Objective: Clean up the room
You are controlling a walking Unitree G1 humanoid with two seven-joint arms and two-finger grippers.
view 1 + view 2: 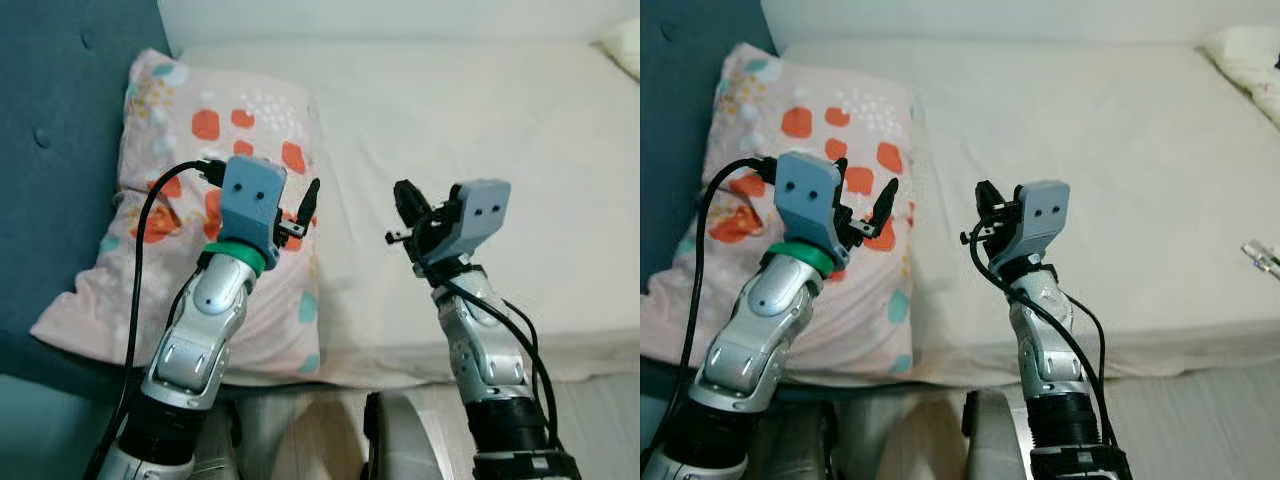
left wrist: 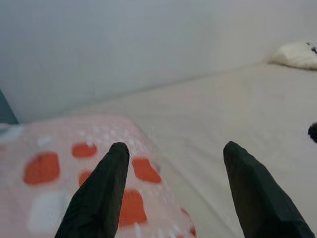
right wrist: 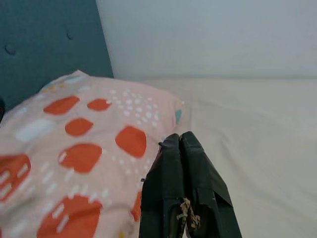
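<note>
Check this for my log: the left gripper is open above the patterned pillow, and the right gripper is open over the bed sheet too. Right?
Not quite. The right gripper is shut: the right wrist view shows its two black fingers pressed together, empty. The rest holds: the left gripper is open, fingers spread above the patterned pillow, and the right one hangs over the bed sheet.

pillow [image 1: 215, 190] | pink, orange spots | lying flat against headboard [image 1: 60, 150]

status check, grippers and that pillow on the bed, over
Left gripper open, raised over the pillow, holding nothing. Right gripper shut, empty, raised over the bed. Pillow lies against the blue headboard. Nothing between gripper and pillow.
</note>
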